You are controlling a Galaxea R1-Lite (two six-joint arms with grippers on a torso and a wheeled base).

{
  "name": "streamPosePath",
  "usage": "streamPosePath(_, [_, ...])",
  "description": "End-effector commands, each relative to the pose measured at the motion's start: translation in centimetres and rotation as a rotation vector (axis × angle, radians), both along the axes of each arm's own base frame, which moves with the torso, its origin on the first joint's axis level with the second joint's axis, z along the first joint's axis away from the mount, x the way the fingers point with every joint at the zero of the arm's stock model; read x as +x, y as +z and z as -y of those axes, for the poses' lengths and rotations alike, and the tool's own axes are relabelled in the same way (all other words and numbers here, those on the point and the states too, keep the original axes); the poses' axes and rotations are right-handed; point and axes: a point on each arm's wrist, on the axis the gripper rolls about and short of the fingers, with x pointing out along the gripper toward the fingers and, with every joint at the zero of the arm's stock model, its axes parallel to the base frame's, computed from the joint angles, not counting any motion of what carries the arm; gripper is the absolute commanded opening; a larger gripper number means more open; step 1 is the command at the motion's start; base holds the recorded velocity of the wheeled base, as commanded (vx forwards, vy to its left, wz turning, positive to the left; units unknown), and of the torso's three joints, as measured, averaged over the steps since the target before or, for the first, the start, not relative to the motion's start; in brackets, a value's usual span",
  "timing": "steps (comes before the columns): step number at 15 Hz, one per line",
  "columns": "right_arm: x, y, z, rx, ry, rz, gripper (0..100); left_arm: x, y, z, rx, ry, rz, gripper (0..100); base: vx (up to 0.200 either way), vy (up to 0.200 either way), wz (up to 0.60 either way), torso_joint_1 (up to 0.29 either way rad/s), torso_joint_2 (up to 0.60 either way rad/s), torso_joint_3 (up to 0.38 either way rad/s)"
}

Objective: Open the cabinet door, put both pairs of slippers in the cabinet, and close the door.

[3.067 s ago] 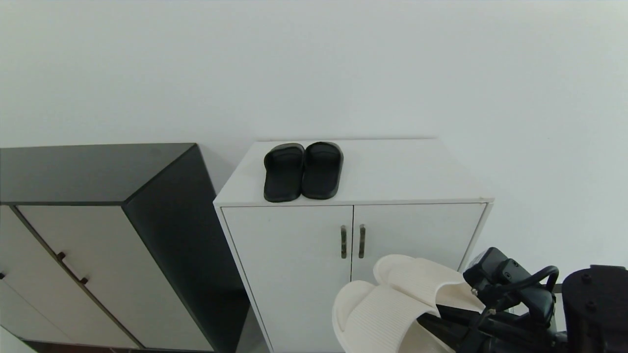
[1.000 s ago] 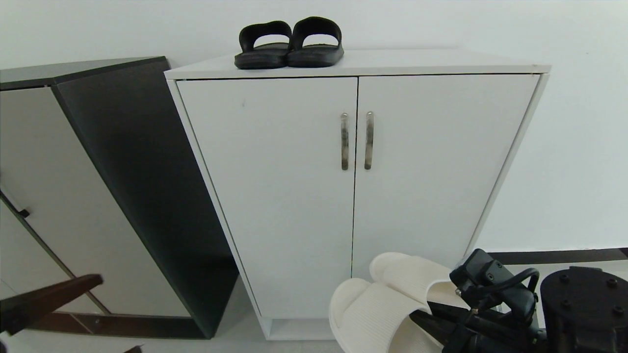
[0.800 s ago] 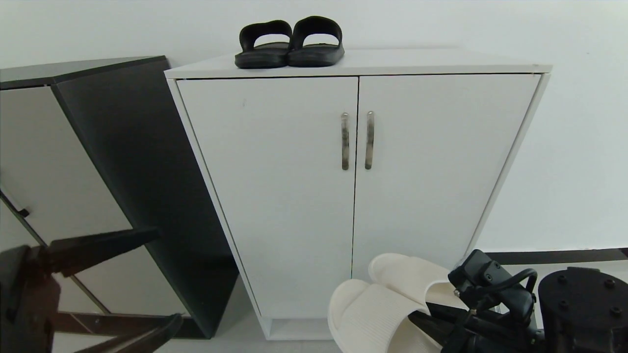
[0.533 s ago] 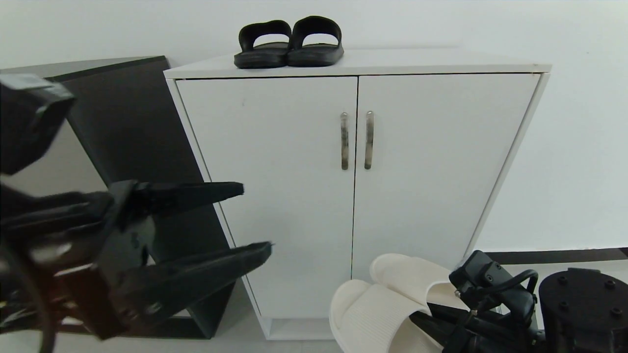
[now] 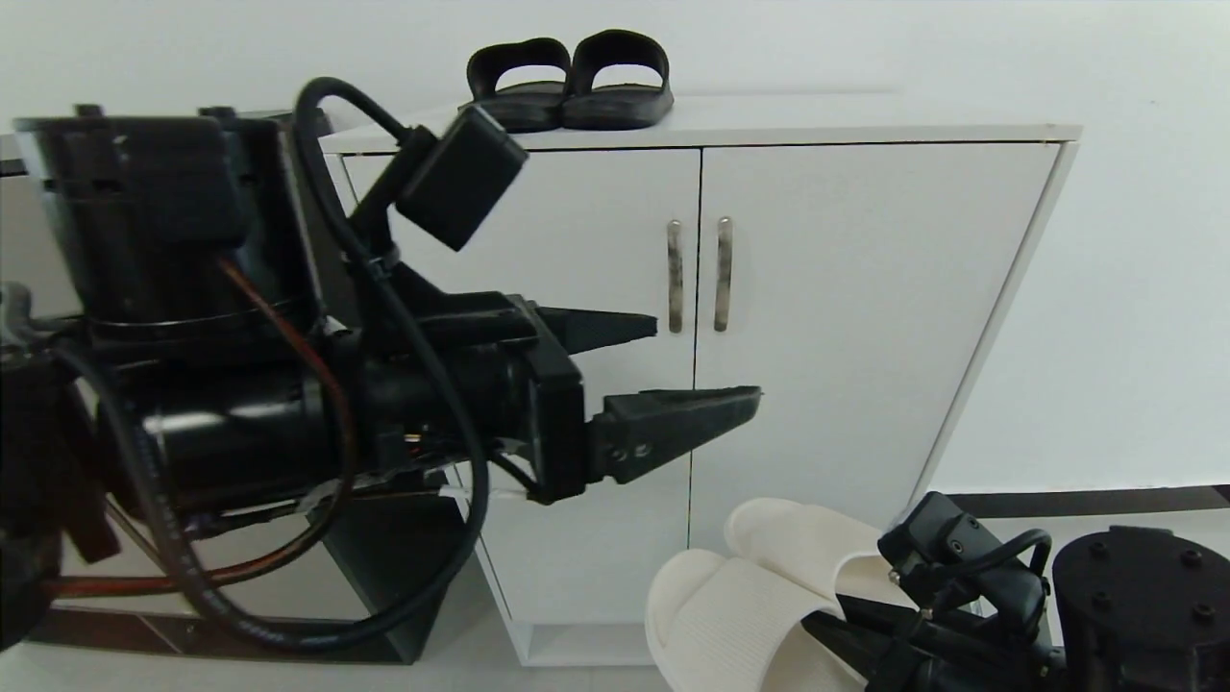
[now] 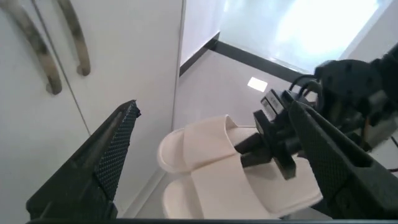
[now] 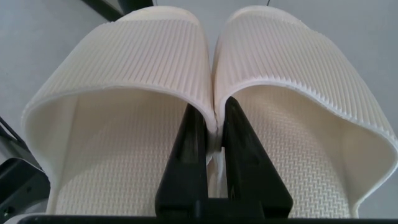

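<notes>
The left hand (image 5: 706, 360) is hovering, fingers spread apart, before the shut white cabinet (image 5: 865, 288) just beside its door handles (image 5: 676, 276), while the right hand (image 7: 214, 118) is clamping both cream slippers (image 5: 750, 596) by their inner edges low down, and the black slippers (image 5: 572, 82) are sitting on the cabinet's top.

The left pincer (image 6: 214, 107) gapes wide. Between its fingers, farther off, the right pincer (image 6: 249, 146) pinches the cream slippers (image 6: 205, 180). Beyond one finger stand the cabinet's two door handles (image 6: 38, 53).
</notes>
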Motion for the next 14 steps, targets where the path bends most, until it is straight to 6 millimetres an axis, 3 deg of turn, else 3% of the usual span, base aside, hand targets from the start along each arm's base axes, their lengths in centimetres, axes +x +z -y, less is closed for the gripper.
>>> streamPosePath(1, [0.0,-0.2,0.0,-0.008,0.002,-0.005,0,2.3,-0.7,2.6,0.003,-0.007,-0.048,100,0.0,0.0,0.0,0.0,0.0,0.0])
streamPosePath(3, [0.0,-0.2,-0.1,-0.01,0.002,-0.005,0,2.8,0.4,3.0,-0.05,-0.012,-0.08,100,0.0,0.0,0.0,0.0,0.0,0.0])
streamPosePath(9, [0.0,-0.1,0.0,-0.006,0.002,-0.003,0,5.5,0.6,5.5,-0.107,-0.082,-0.18,100,0.0,0.0,0.0,0.0,0.0,0.0])
streamPosePath(14, [0.0,-0.3,0.0,-0.016,0.005,-0.004,0,7.6,0.8,5.2,-0.121,-0.013,-0.161,100,0.0,0.0,0.0,0.0,0.0,0.0])
